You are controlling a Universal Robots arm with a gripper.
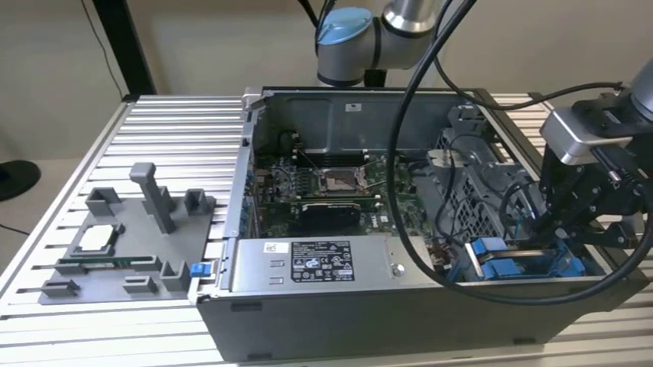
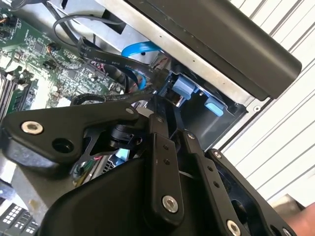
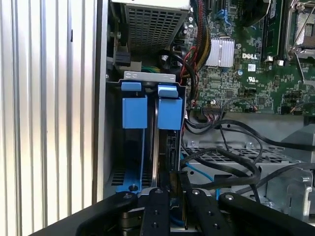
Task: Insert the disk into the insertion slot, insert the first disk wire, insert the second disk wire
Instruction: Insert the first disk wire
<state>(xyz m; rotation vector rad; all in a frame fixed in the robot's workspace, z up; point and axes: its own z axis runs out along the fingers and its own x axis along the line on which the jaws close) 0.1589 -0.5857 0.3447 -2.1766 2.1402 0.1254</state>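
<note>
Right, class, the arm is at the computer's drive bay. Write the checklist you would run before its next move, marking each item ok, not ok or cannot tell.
1. End effector positioned at the drive bay, in line with its blue tabs: ok.
2. Disk fully home in that bay: cannot tell.
3. A wire plug held in the end effector: cannot tell.
4. Black wires kept off the approach: not ok, they loop close beside the bay.
5. Case open on top and resting flat on the table: ok.
</note>
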